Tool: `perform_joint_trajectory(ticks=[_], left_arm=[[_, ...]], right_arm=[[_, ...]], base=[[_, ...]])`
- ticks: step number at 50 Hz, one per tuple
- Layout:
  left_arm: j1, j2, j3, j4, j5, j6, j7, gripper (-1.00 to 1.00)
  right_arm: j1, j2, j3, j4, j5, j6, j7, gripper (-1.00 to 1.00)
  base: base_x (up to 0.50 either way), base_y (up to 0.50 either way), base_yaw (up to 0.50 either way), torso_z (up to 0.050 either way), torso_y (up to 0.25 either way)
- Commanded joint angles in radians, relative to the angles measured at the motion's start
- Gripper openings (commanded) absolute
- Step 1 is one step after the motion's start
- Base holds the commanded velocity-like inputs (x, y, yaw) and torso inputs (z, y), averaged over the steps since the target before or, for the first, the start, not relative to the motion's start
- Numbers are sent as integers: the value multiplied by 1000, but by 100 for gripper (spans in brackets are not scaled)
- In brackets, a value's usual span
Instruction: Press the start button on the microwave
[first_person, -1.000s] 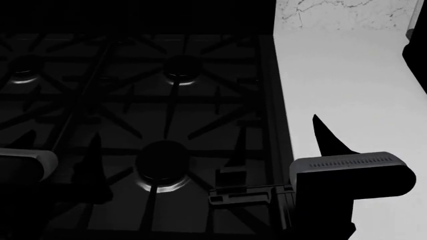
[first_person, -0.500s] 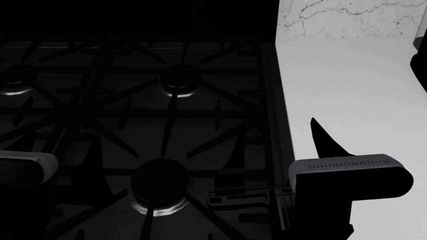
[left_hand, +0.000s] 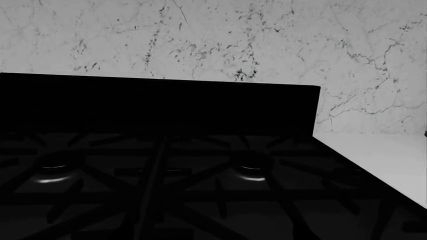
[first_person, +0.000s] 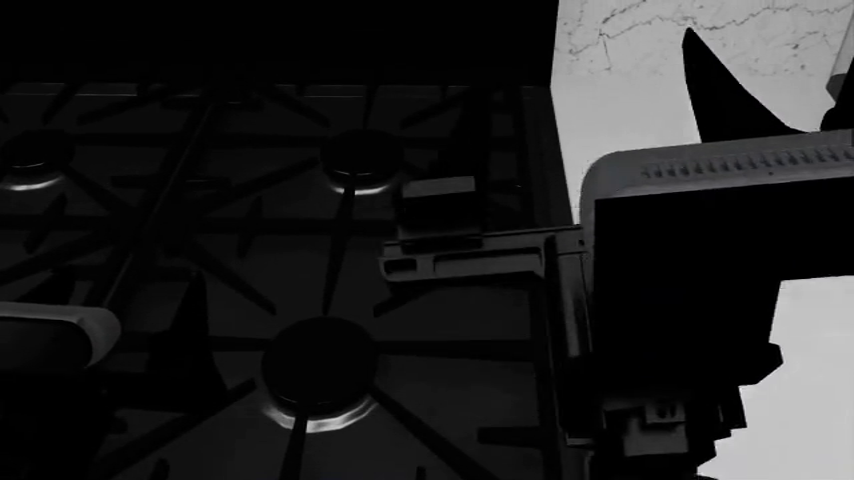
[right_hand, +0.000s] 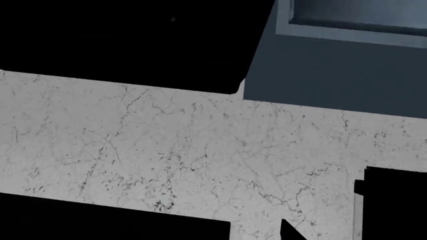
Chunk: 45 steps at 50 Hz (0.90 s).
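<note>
In the right wrist view a black box (right_hand: 120, 40) hangs above the marble wall beside a blue-grey cabinet (right_hand: 333, 65); it looks like the microwave's underside. No start button shows in any view. My right gripper (first_person: 594, 110) is raised high over the stove's right edge. One pointed fingertip (first_person: 721, 90) stands out against the counter and also shows in the right wrist view (right_hand: 288, 231). The other is a dim shape over the stove, well apart from it, with nothing between them. Of my left arm the grey housing (first_person: 40, 335) shows, and a dark pointed finger shows dimly beside it over the stove.
A black gas stove (first_person: 267, 230) with grates and several burners fills the left; its backguard (left_hand: 153, 102) stands against the marble wall (left_hand: 213, 40). A white counter (first_person: 641, 110) runs along the right. A dark object (right_hand: 393, 205) stands at the counter's far right.
My right arm has risen a long way and moved toward the wall; its housing now looms large at the head view's right. The left arm has stayed put.
</note>
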Motion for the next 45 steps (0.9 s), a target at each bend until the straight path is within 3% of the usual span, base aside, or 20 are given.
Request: perform_joint_trajectory(ticks=[1,5,11,30,43,44,45], left_arm=[[2,-7,-1,-3,-11,4,1,100],[0,-10,3,-2,-14,3,2,100],[-7,-15,6,0,-17,-5,-1,100],[-9,-37,27,32,-15,-7,-7,100],[-1,-42,36,23,-13,12,-5,100],[-2,-42,37,22,-14,12,-6,100],[-3,-42,38,22,-14,11,-7,100]], right_arm=[[507,48,186,8,646,370,367,100],[657,84,174,117,845,360,522,100],[768,107,144,182,845,320,491,100],[1105,122,-154,705,464,61,123,100],[1224,76,-235,961,364,-24,31,100],[1231,71,-233,979,364,-24,31,-100],[1238,66,-233,998,362,-26,29,-100]], base=[[0,0,0,0,0],[0,0,0,0,0],[0,0,0,0,0],[0,0,0,0,0],[0,0,0,0,0],[0,0,0,0,0],[0,0,0,0,0]])
